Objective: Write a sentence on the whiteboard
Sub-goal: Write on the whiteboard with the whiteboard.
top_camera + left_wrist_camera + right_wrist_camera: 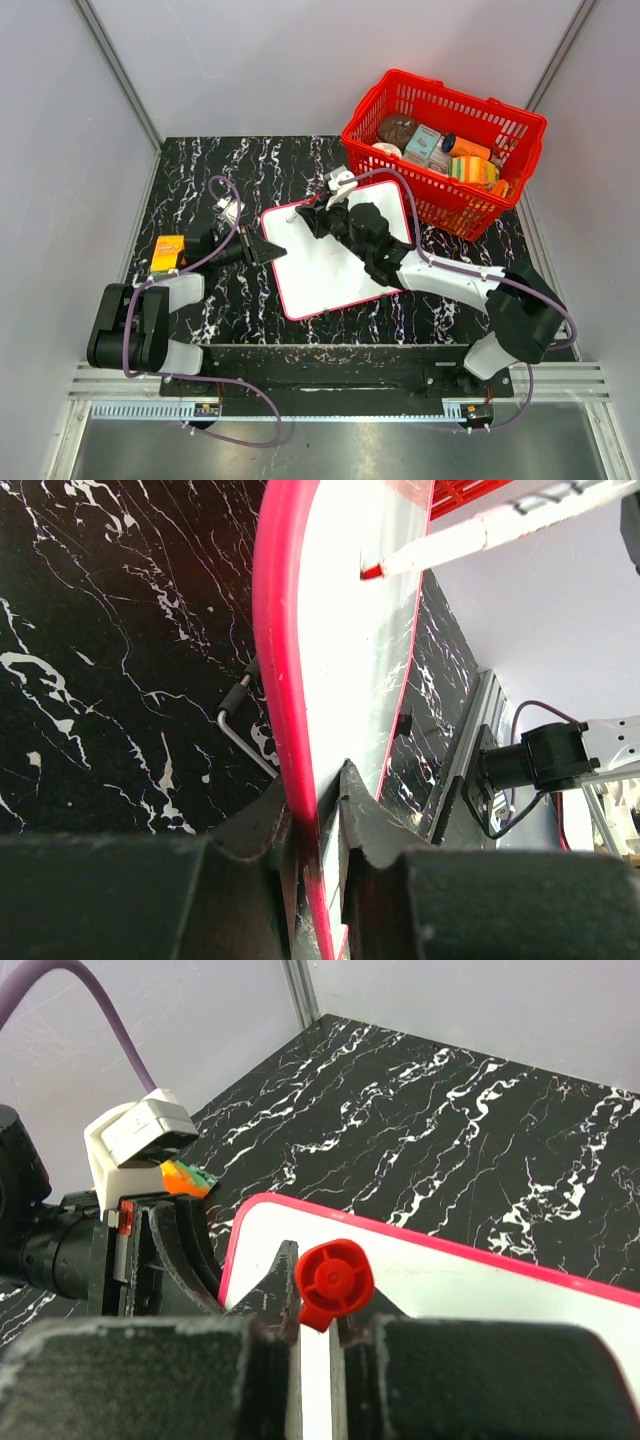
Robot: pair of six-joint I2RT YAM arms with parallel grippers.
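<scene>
The whiteboard (335,270) is held up at a tilt over the black marble table, a white face in a thin red frame. My left gripper (262,248) is shut on its left edge; in the left wrist view the jaws (318,790) pinch the red rim (275,660). My right gripper (318,215) hovers over the board's upper left part, shut on a white marker (480,530). The marker's red tip (372,572) is at the board's surface. The marker's red end cap (335,1280) sits between the right fingers, above the whiteboard (480,1300). No sentence shows on the white face.
A red basket (445,150) full of groceries stands at the back right, touching the board's far corner. An orange packet (167,252) lies on the left beside the left arm. Grey walls close in three sides; a metal rail (330,385) runs along the near edge.
</scene>
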